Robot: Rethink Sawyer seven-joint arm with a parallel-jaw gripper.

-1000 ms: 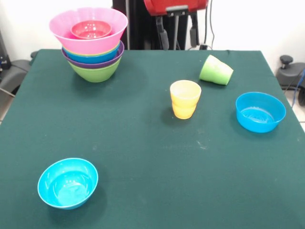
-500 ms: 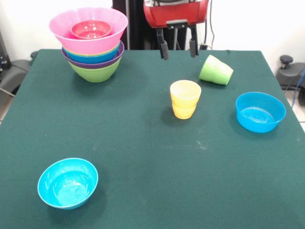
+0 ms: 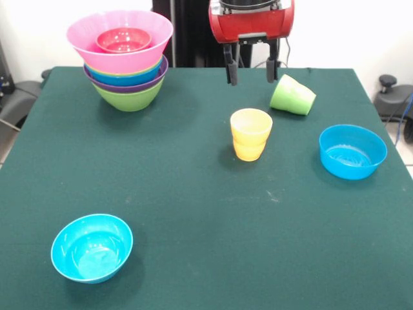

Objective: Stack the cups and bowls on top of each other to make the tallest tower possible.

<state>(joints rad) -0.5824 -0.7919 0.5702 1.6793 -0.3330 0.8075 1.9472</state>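
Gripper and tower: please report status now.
Gripper open, empty, above yellow cup. Tower standing, red bowl on top. Green cup tipped over. Nothing blocking.

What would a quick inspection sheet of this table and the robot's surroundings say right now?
Surface: dark green table, a few pale specks.
Job's things: tower of nested bowls, red bowl on top; yellow cup upright; green cup on its side; blue bowl and cyan bowl loose.
Clutter: nothing seen.
Gripper: gripper open, empty, hanging above the yellow cup.
Cables: blue cable off the table's edge.
Surroundings: white wall, dark objects beside the table.
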